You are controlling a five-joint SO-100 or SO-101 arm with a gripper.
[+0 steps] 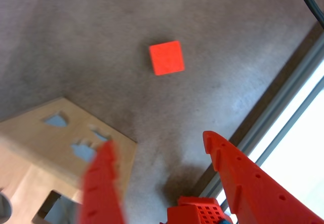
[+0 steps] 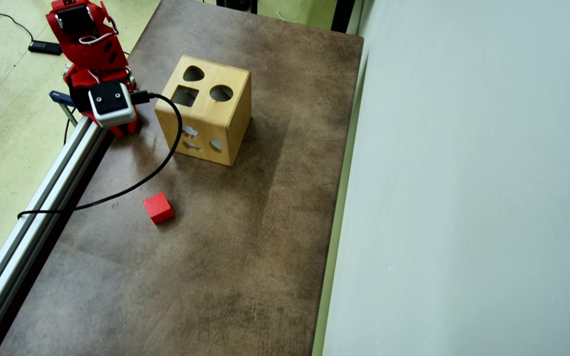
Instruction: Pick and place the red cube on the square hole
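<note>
1. The gripper (image 1: pixel 159 143) hangs above the brown table (image 2: pixel 245 257) with its two red fingers (image 1: pixel 238 173) spread wide and nothing between them — the gap in the wrist view shows only bare tabletop.
2. The red cube (image 2: pixel 158 207) sits flat on the table, well apart from the gripper; in the wrist view it lies toward twelve o'clock, ahead of the open fingers.
3. In the overhead view the cube is at about seven o'clock from the wooden box (image 2: pixel 206 111), clear of it and touching nothing.
4. The square hole (image 2: pixel 185 96) is in the box's top face, beside the round cutout (image 2: pixel 221 93) at its three o'clock and the rounded-triangle cutout (image 2: pixel 193 74) at its twelve.
5. My guess is the reach toward the cube is the step in hand; nothing is grasped yet.
6. Risks from here: the cube lies turned relative to the fingers, so a closing grip could catch corners and spin or squirt it away.
7. The black cable (image 2: pixel 161 163) loops across the table near the cube — it could drag against it as the arm swings.
8. At the box, a rotated cube would likely jam on the hole's rim rather than drop.
</note>
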